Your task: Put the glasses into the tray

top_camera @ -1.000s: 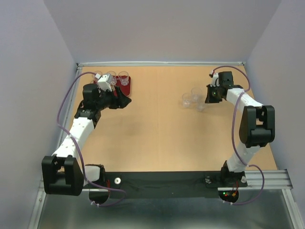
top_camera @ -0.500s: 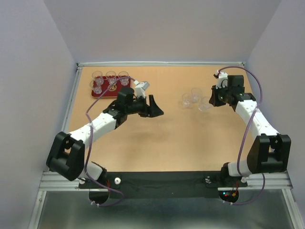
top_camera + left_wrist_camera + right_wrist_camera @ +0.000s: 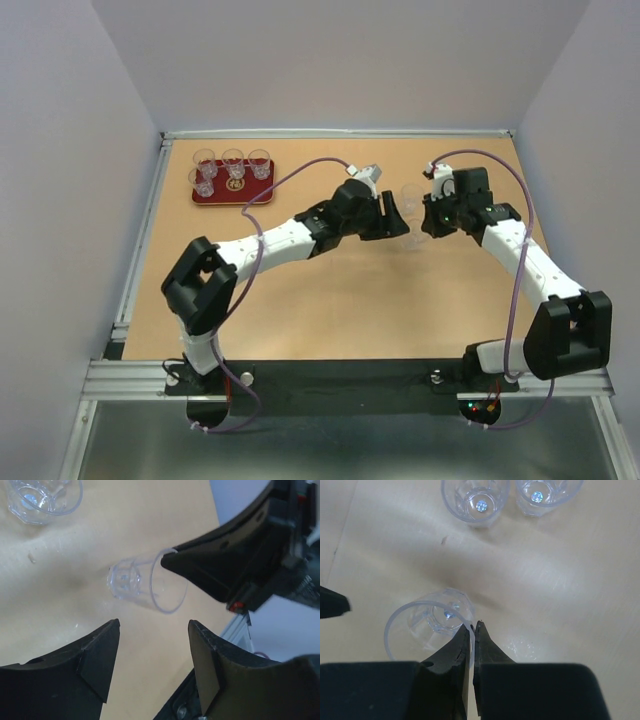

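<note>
The dark red tray [image 3: 232, 187] lies at the far left with several clear glasses [image 3: 233, 159] on it. My right gripper [image 3: 472, 625] is shut on the rim of one glass [image 3: 432, 622], one finger inside and one outside. That glass [image 3: 142, 582] looks tilted, just above the table. My left gripper [image 3: 155, 625] is open and empty, with its jaws just short of the held glass and facing the right gripper [image 3: 240, 555]. In the top view the two grippers meet right of centre, the left one [image 3: 397, 218] beside the right one [image 3: 428, 218].
Two more glasses [image 3: 476, 497] [image 3: 547, 490] stand on the wooden table just beyond the held one; one shows in the left wrist view [image 3: 42, 497] and the top view [image 3: 411, 195]. Grey walls enclose the table.
My left arm has swung from the tray across to the glasses on the right. My right gripper has moved left and taken hold of a glass by its rim.
</note>
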